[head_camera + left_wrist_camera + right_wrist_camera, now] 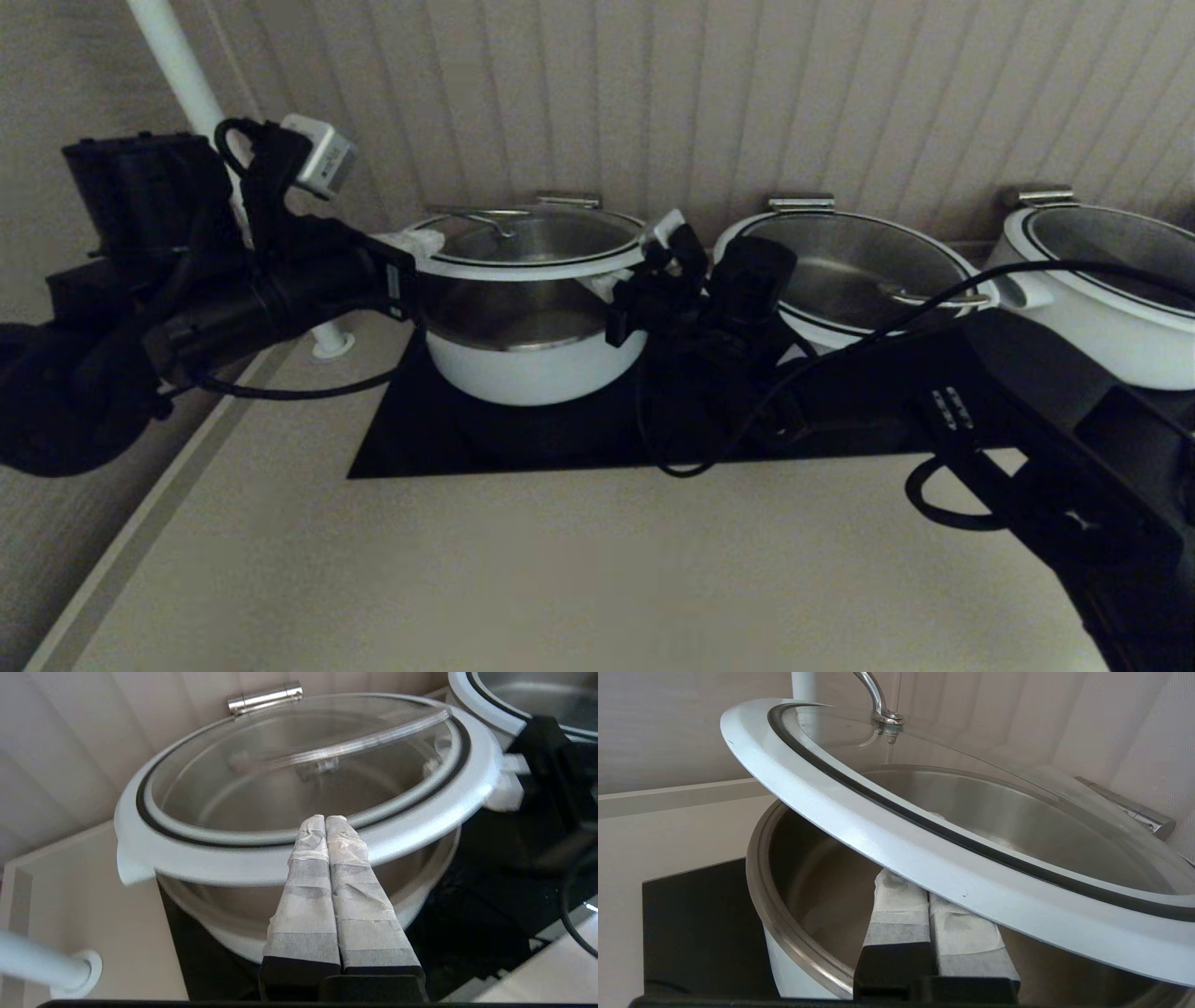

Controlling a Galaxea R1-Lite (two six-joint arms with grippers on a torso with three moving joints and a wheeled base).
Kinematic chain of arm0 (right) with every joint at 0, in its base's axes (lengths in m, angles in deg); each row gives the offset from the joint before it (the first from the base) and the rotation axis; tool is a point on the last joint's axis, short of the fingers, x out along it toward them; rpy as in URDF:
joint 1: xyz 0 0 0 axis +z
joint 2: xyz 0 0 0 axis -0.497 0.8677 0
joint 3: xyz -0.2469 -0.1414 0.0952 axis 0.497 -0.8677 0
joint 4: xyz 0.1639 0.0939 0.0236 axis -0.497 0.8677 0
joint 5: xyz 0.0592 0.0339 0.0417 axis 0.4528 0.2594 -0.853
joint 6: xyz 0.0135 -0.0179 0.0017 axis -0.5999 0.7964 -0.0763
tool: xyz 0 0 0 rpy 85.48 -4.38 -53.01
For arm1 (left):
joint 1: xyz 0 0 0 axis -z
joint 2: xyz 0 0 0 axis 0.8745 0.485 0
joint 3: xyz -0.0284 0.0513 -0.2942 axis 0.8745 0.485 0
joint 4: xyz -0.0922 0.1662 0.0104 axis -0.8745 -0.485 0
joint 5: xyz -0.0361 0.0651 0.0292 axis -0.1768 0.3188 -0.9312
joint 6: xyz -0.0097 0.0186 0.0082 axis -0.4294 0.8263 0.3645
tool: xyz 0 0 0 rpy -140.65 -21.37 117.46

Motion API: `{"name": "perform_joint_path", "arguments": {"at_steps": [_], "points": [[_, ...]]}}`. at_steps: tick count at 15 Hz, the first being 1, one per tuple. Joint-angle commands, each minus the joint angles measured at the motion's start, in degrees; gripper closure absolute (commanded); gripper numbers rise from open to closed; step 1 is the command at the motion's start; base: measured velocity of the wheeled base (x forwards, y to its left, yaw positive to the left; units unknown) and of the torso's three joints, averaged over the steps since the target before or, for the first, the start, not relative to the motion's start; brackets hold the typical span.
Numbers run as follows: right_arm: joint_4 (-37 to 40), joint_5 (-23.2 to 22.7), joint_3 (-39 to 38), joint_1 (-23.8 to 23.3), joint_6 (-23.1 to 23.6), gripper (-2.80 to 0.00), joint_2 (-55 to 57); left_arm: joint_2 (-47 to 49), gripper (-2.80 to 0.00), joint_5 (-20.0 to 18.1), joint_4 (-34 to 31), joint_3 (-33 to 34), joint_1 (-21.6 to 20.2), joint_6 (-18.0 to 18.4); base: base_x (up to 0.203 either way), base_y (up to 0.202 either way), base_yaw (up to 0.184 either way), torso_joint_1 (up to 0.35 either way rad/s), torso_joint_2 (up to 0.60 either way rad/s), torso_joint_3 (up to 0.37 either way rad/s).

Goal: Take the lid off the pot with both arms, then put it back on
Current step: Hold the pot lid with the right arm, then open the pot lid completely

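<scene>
The lid (527, 238) is a clear glass disc with a white rim and a steel wire handle. It hangs above the pot (532, 369), and a gap shows the pot's steel inside. My left gripper (415, 245) is shut at the lid's left edge. In the left wrist view its gripper point (325, 819) lies across the lid's white rim (411, 826). My right gripper (627, 271) is shut at the right edge. In the right wrist view its fingers (896, 905) reach under the tilted lid rim (887, 840), over the pot's rim (770, 896).
The pot stands on a black cooktop (420, 439) on a beige counter. Two wider white pots (859, 271) (1102, 289) stand to the right, close behind my right arm. A white pole (177, 65) rises at the back left, and a ribbed wall runs behind.
</scene>
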Motion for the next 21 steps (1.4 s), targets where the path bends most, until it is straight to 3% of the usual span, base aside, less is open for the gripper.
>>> {"name": "perform_joint_path", "arguments": {"at_steps": [1,13,19,21], "points": [[-0.35,-0.13,0.13,0.0,0.06,0.0,-0.11,-2.47,0.0,-0.07,0.14,2.2,-0.06,0.1,0.0,0.0,0.0,0.0,0.0,0.0],[-0.35,-0.13,0.83,-0.17,-0.02,0.0,0.07,-5.95,0.0,-0.09,0.47,14.07,-0.06,-0.27,0.0,0.0,0.0,0.0,0.0,0.0],[-0.35,-0.14,0.92,-0.61,0.06,0.0,0.07,-2.35,0.0,0.02,0.74,13.4,-0.06,-0.69,0.0,0.0,0.0,0.0,0.0,0.0],[-0.35,-0.2,0.92,-0.61,0.03,0.0,0.07,-0.46,0.0,0.08,4.19,12.94,-0.06,-0.61,0.0,0.0,0.0,0.0,0.0,0.0]]}}
